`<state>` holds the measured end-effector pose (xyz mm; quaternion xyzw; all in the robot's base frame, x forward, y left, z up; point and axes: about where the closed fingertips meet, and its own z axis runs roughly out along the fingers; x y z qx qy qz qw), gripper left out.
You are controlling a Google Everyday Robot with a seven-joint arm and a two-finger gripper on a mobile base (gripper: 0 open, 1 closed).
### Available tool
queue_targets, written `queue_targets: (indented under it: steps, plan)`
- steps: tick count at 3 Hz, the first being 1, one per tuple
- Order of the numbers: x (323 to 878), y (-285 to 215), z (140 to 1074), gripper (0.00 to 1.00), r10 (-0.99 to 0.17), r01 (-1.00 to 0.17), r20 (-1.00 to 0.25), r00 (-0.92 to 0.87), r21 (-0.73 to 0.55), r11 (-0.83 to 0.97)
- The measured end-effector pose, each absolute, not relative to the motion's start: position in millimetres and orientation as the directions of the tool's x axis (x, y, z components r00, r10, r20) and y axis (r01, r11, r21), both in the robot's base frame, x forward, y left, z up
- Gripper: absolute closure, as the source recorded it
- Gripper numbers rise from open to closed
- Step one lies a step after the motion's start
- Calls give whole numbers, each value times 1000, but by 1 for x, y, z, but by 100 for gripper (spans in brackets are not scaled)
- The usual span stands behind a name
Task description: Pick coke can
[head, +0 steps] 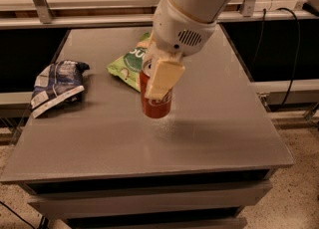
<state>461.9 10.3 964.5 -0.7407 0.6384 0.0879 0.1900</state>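
The coke can (158, 104) is red with white script, upright, over the middle of the grey table (209, 138). My gripper (155, 84) comes down from the white arm above and is shut on the can. One cream fingertip (162, 79) covers the can's front and top, and the other finger is hidden behind it. The can looks raised a little off the tabletop, with its shadow just to the right.
A green snack bag (128, 64) lies just behind and left of the can. A dark blue and white snack bag (57, 84) lies near the table's left edge. Metal rails and a cable run along the back and right.
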Motion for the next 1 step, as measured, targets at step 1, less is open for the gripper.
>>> queue_targets:
  steps: [1]
  plan:
    - [462, 11, 973, 100, -910, -976, -377, 174, -187, -110]
